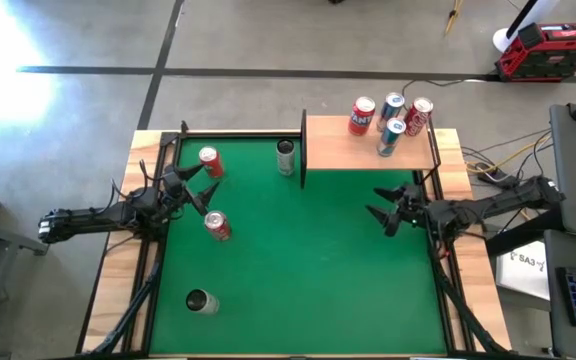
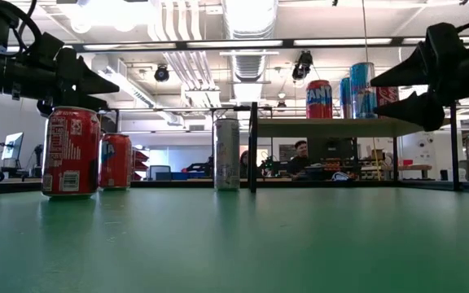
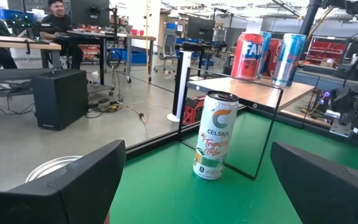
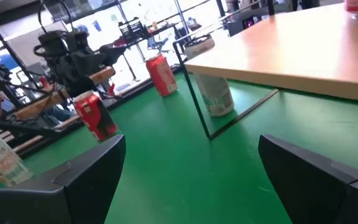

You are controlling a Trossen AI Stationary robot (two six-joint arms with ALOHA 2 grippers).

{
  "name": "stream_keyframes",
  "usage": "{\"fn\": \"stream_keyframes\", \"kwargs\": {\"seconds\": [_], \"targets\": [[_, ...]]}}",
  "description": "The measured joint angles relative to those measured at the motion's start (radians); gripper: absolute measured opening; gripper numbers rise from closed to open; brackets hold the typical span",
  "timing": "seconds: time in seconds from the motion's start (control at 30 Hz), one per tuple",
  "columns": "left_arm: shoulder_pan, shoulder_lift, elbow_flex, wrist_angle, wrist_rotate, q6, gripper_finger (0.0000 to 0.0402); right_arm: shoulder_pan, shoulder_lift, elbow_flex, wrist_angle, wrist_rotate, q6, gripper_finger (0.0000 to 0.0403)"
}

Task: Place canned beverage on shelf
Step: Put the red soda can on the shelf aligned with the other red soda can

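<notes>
The shelf (image 1: pixel 368 148) is a light-wood board on black rails at the mat's far right, and several cans (image 1: pixel 362 116) stand on it. On the green mat stand a pale Celsius can (image 3: pixel 215 135) just left of the shelf's rail, two red cans (image 1: pixel 210 162) (image 1: pixel 217 226), and another pale can (image 1: pixel 201 302) near the front left. My left gripper (image 1: pixel 206 190) hovers open, level, between the two red cans. My right gripper (image 1: pixel 380 210) hovers open, level, at the mat's right side, in front of the shelf. Neither holds anything.
The table's pale wooden border (image 1: pixel 118 270) and black frame rails surround the mat. Bare green mat (image 1: pixel 318 260) lies open across the middle and front right. Beyond the table are a red toolbox (image 1: pixel 550 50) and cables on the floor, and people sit at desks in the room.
</notes>
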Motion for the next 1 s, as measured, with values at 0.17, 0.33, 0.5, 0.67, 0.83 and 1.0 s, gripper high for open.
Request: {"fn": "stream_keyframes", "kwargs": {"seconds": [0.17,0.33,0.5,0.67,0.83,1.0], "targets": [[0.000,0.000,0.000,0.000,0.000,0.000,0.0386,-0.040,-0.097,0.000,-0.111,-0.031,0.000,0.0359],[0.000,0.000,0.000,0.000,0.000,0.000,0.0386,-0.114,-0.162,-0.001,-0.131,-0.127,-0.054,0.0359],[0.000,0.000,0.000,0.000,0.000,0.000,0.0386,-0.170,-0.228,-0.001,-0.139,-0.268,-0.230,0.0359],[0.000,0.000,0.000,0.000,0.000,0.000,0.0386,-0.231,-0.273,-0.001,-0.155,-0.475,-0.334,0.0359],[0.000,0.000,0.000,0.000,0.000,0.000,0.0386,-0.292,-0.273,-0.002,-0.174,-0.649,-0.351,0.0359],[0.000,0.000,0.000,0.000,0.000,0.000,0.0386,-0.330,-0.273,-0.002,-0.160,-0.827,-0.297,0.0359]]}}
